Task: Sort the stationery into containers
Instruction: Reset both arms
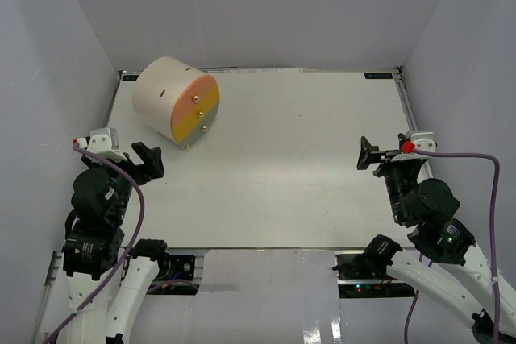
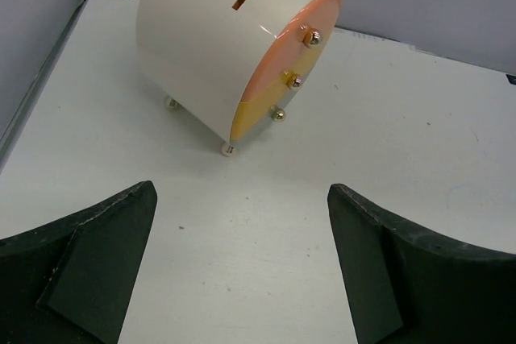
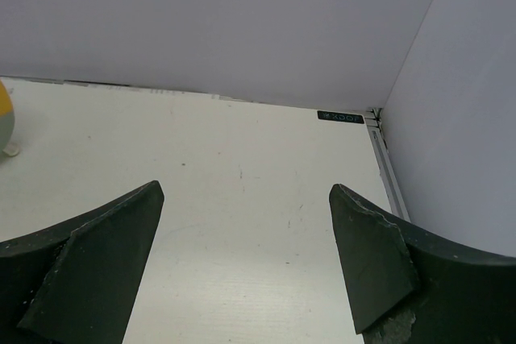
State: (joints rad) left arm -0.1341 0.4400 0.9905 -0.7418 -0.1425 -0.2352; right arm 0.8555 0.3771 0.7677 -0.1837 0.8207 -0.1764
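Note:
The cream cylindrical organizer [image 1: 176, 100] lies at the back left of the table, its round face with pink, yellow and grey bands and three brass knobs turned toward the middle. All its drawers are shut. It also shows in the left wrist view [image 2: 226, 54], and a sliver of it at the left edge of the right wrist view [image 3: 5, 118]. No pens or markers are in view. My left gripper [image 1: 149, 160] is open and empty, a little in front of the organizer. My right gripper [image 1: 368, 153] is open and empty at the right side.
White walls enclose the table on the left, back and right. A metal rail [image 1: 407, 110] runs along the table's right edge, and another along the left edge [image 2: 40, 78].

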